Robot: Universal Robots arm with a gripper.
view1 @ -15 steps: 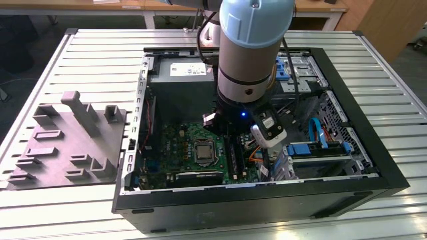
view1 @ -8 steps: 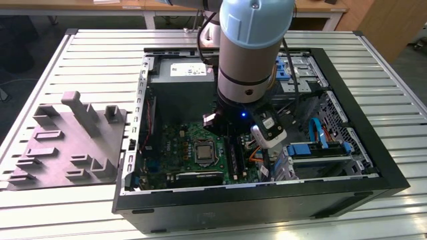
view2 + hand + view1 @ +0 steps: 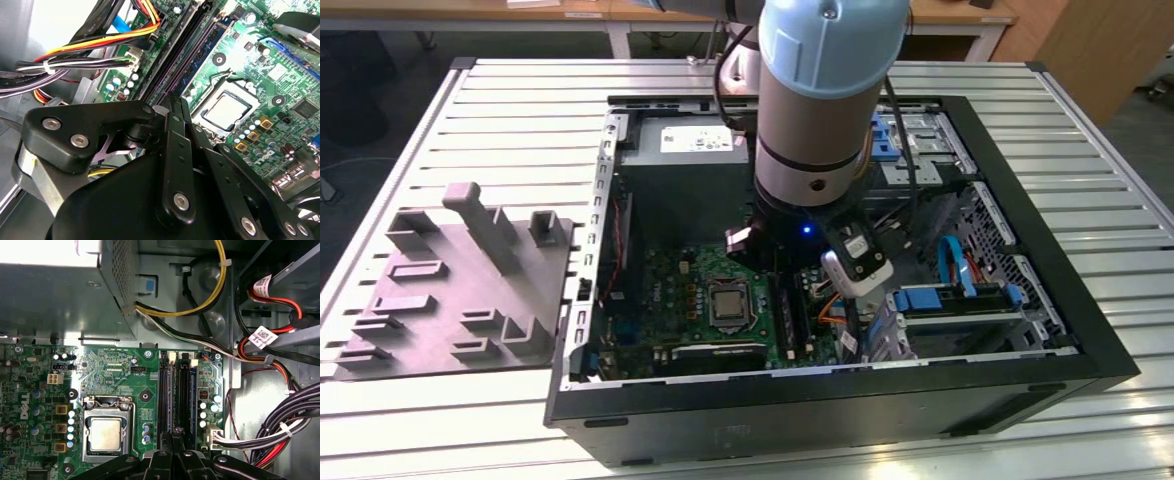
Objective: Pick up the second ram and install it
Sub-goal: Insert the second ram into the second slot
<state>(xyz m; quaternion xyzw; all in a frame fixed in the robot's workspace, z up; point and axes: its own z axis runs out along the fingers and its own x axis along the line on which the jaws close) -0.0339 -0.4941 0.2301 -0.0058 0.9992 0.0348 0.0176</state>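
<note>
My gripper [image 3: 173,434] is low inside the open computer case [image 3: 1067,300], over the black memory slots [image 3: 176,390] beside the processor socket [image 3: 106,432]. Its black fingers [image 3: 175,107] lie together, shut, with nothing showing between them. Their tips rest at the near end of the slots in both wrist views. Thin dark strips stand edge-on in the slots [image 3: 192,45]. I cannot tell which of them is the second ram. In the exterior view the arm [image 3: 821,110] reaches down over the green motherboard [image 3: 707,300], and a dark strip stands in the slots [image 3: 785,310].
A grey plastic tray [image 3: 447,290] with upright blocks lies on the slatted table at the exterior view's left. The grey power-supply box [image 3: 60,295] sits beyond the board. Cable bundles [image 3: 280,425] and drive bays [image 3: 961,300] crowd the side beyond the slots.
</note>
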